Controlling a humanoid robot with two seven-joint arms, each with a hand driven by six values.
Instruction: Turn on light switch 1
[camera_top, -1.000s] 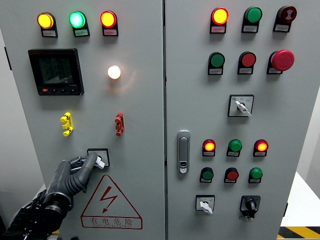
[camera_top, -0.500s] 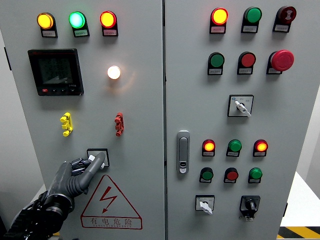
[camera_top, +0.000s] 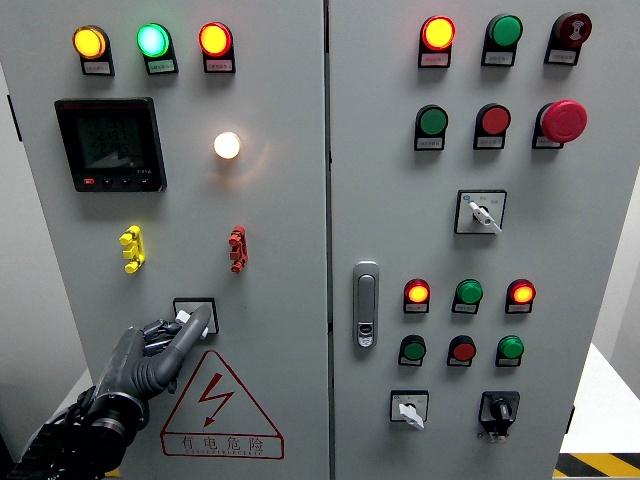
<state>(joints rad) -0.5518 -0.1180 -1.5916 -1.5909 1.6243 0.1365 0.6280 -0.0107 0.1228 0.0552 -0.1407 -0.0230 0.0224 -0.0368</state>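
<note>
Light switch 1, a rotary selector low on the left cabinet door above the warning triangle; left hand, fingers pinching its knob.

Left hand at the rotary switch, fingers on its knob, bulb lit above.

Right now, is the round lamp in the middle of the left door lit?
Yes. The round lamp glows bright white and throws a warm glare on the grey left door, while the left hand reaches the rotary switch below.
</note>
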